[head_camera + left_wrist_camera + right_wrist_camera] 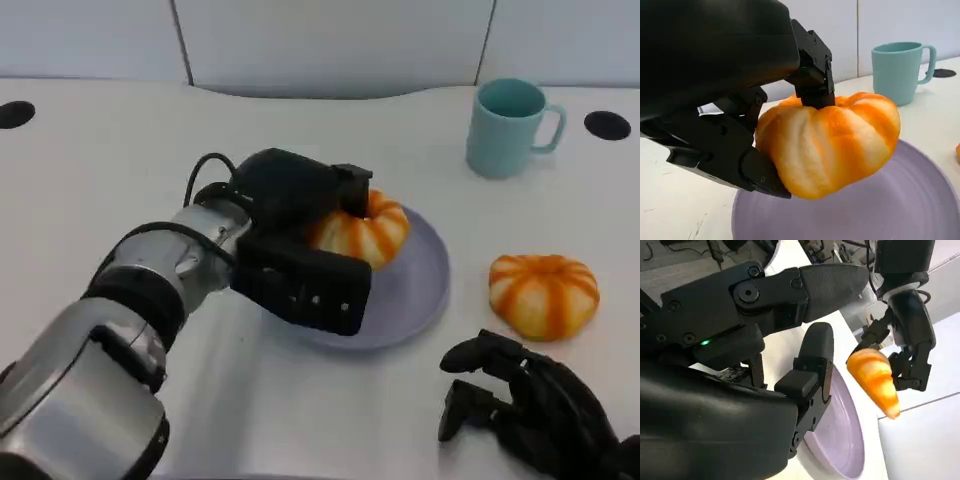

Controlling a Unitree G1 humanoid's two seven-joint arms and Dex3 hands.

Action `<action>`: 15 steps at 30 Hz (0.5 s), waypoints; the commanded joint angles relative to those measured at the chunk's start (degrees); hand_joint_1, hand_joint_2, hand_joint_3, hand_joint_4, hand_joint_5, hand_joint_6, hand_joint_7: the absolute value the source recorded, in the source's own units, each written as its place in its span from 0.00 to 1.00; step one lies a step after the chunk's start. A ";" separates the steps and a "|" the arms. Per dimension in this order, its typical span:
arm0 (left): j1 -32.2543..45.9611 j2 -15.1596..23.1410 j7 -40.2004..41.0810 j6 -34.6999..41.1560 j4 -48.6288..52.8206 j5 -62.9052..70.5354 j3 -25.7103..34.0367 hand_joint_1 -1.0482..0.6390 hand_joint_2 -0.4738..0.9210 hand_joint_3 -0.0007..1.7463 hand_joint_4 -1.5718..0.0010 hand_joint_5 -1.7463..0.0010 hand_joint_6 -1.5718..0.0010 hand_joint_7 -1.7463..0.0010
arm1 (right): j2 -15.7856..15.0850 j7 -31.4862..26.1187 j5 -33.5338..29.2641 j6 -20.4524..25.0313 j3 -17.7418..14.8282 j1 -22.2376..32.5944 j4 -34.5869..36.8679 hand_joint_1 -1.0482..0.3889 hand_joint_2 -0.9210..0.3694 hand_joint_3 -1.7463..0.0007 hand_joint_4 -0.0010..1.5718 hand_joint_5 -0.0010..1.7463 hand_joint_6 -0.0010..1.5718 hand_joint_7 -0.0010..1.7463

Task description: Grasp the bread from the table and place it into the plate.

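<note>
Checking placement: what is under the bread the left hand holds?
The bread in the left hand hangs over the plate; bare plate shows beneath. Contact cannot be told.

Even, bright, diffuse light falls on the white tabletop (120, 150) in the head view, with only soft, faint shadows under the lavender round plate (415, 290) and the teal ceramic mug (510, 125). The silver left forearm (90, 370) at the lower left carries a pale sheen and looks slightly soft. In the left wrist view the black left hand (740, 90) is a dark, near-featureless mass, while the orange-and-white striped bread (830, 145) is sharp. In the right wrist view the nearby black right hand (755, 360) is mostly sharp.
</note>
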 commanded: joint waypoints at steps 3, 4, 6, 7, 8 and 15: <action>-0.41 -0.69 0.37 1.27 1.05 0.76 -0.78 0.51 0.99 0.04 0.49 0.00 0.62 0.00 | -0.15 -1.25 -0.65 3.43 0.47 2.86 -0.09 0.36 0.00 0.88 0.41 0.86 0.44 0.56; -0.44 -0.71 0.62 1.37 1.07 1.06 -1.07 0.51 0.99 0.04 0.49 0.00 0.62 0.00 | -0.16 -1.50 -0.66 3.79 0.54 3.01 -0.48 0.36 0.00 0.88 0.41 0.86 0.44 0.56; -0.73 -0.83 0.44 1.93 1.20 2.02 -2.00 0.49 0.98 0.03 0.50 0.00 0.63 0.00 | -0.17 -1.55 -0.66 3.77 0.57 3.25 -0.81 0.36 0.00 0.88 0.42 0.85 0.44 0.56; -0.83 -0.91 0.18 2.14 1.26 2.20 -2.20 0.47 0.98 0.03 0.52 0.00 0.64 0.00 | -0.17 -1.52 -0.66 3.68 0.57 3.32 -0.85 0.36 0.00 0.88 0.42 0.85 0.44 0.56; -0.97 -1.01 -0.31 2.46 1.33 2.28 -2.42 0.47 0.98 0.03 0.52 0.00 0.65 0.00 | -0.16 -1.56 -0.69 3.58 0.58 3.40 -0.92 0.36 0.00 0.88 0.42 0.85 0.44 0.55; -1.35 -1.18 -3.66 4.31 1.34 1.96 -2.20 0.40 0.98 0.01 0.66 0.16 0.71 0.20 | -0.05 -1.71 -0.37 4.08 0.40 3.53 -1.02 0.35 0.00 0.90 0.43 0.85 0.45 0.54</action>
